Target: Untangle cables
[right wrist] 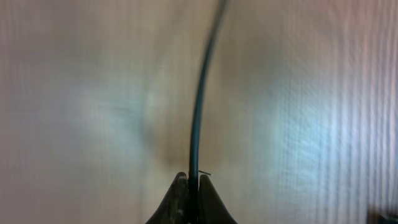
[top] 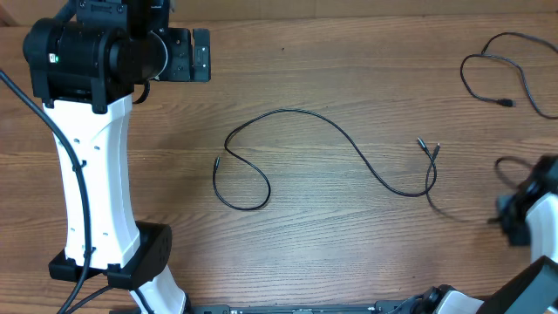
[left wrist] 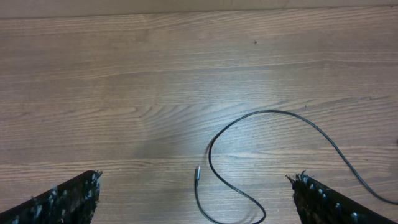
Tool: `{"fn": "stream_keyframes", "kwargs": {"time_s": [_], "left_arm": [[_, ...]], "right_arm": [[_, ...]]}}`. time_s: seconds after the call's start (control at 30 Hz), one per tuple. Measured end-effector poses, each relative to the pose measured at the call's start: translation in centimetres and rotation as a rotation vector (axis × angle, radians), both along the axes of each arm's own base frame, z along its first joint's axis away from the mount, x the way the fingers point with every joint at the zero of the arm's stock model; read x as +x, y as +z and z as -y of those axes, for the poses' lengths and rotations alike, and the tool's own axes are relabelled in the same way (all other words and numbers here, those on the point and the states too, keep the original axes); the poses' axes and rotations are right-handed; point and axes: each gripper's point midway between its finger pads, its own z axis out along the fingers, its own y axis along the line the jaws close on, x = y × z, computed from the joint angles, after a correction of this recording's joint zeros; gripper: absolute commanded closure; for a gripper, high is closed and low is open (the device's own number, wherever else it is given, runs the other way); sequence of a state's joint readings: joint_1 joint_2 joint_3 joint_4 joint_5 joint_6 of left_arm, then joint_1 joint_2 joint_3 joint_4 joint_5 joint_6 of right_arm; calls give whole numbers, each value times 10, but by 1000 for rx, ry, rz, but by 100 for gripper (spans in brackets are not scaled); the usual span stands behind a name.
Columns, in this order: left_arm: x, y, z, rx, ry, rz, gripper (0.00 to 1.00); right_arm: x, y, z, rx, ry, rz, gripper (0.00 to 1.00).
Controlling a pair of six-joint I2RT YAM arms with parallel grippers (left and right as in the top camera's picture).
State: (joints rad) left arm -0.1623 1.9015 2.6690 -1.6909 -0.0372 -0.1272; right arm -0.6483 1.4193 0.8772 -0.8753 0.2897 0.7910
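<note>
A thin black cord (right wrist: 198,112) is clamped by the right gripper (right wrist: 193,190), likely to be pulled off the looping black cable (top: 349,144) lying mid-way across the brown wooden table (top: 331,262). The left gripper (left wrist: 196,183) is held spread above 1 loop.

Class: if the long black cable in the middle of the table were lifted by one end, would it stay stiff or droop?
Probably droop: the cable lies in loose curves and a loop, so it looks floppy. It is very thin, so likely light too.
</note>
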Motion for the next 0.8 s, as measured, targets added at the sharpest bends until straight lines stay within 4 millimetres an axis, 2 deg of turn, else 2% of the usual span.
{"fn": "stream_keyframes", "kwargs": {"time_s": [0.2, 0.27, 0.4, 0.6, 0.63, 0.8], "left_arm": [[0, 0, 0, 0, 0, 0, 1], [0, 0, 0, 0, 0, 0, 0], [0, 0, 0, -1, -1, 0, 1], [0, 0, 1, -2, -2, 0, 0], [0, 0, 1, -3, -2, 0, 0], [0, 0, 1, -3, -2, 0, 1]], "right_arm": [[48, 79, 19, -40, 86, 156, 96], [66, 114, 24, -67, 139, 227, 96], [86, 176, 29, -131, 215, 330, 96], [92, 270, 28, -258, 266, 476, 96], [90, 293, 26, -296, 272, 514, 96], [78, 362, 16, -426, 309, 625, 96]]}}
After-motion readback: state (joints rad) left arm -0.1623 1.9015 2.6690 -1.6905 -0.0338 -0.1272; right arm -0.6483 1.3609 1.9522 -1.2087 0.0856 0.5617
